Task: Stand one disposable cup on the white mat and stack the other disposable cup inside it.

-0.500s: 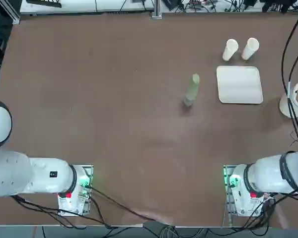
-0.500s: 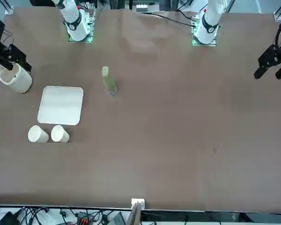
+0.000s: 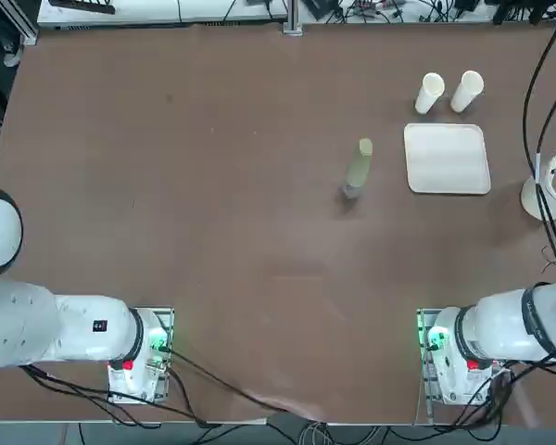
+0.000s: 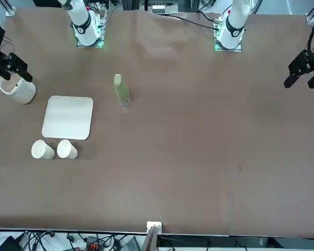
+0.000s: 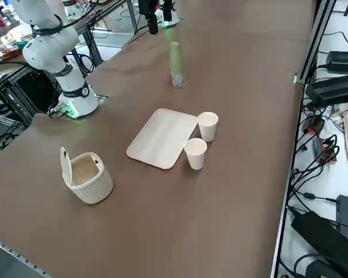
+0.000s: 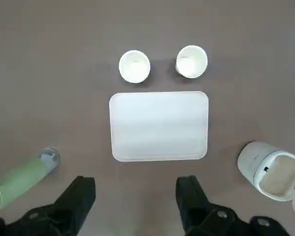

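Two white disposable cups (image 3: 430,93) (image 3: 467,90) stand upright side by side on the brown table, just beyond the far edge of the white mat (image 3: 447,158). They also show in the front view, cups (image 4: 42,150) (image 4: 67,149) and mat (image 4: 68,117), and in the right side view, cups (image 5: 207,125) (image 5: 195,153) and mat (image 5: 162,138). My right gripper (image 6: 136,196) hangs high over the near side of the mat (image 6: 159,126), open and empty, well short of the cups (image 6: 134,66) (image 6: 191,61). From the front, the gripper (image 4: 8,68) sits near the table's edge.
A pale green bottle (image 3: 359,169) stands left of the mat. A white lidded container (image 3: 554,185) with its lid flipped up sits at the table's right edge, below the gripper in the front view. Cables run along that edge.
My right gripper has shifted slightly toward the table's right edge, covering more of the white container. Cups, mat and bottle have not moved.
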